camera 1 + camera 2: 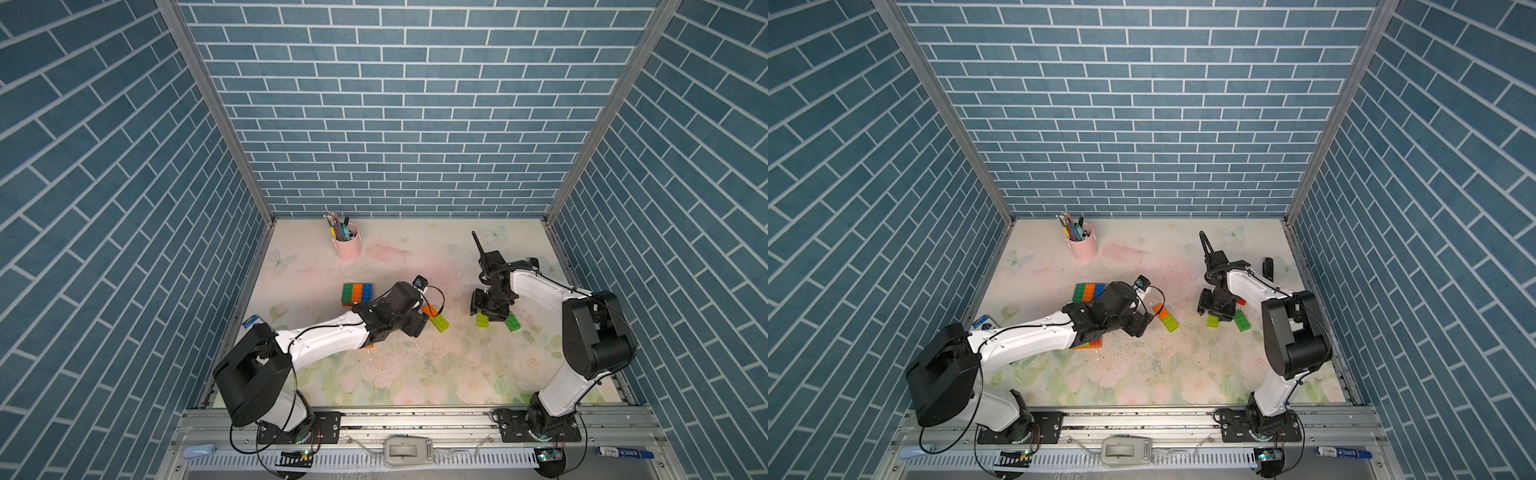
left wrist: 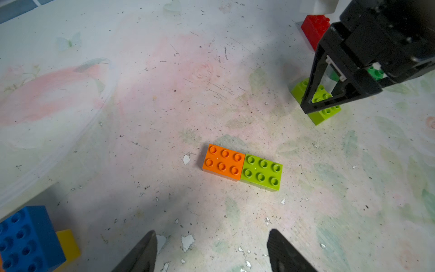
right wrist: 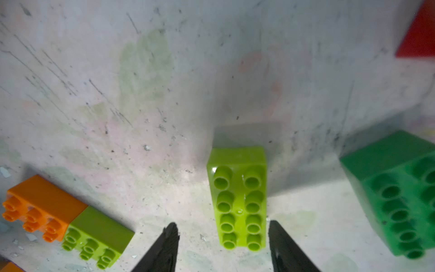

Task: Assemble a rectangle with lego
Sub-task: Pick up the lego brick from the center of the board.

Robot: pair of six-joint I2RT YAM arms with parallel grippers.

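Right gripper is standing open, jaws straddling a lime-green studded plastic brick lying studs-up on the floral desk. One finger is just beside the brick's long side, the other is apart from it, and nothing is being gripped. A dark green studded brick is lying near, outside that gripper. Left gripper is hanging open and empty. An orange studded brick, joined end to end with a second lime brick, is lying ahead of it, and a block of green, orange and blue bricks is sitting beside its wrist
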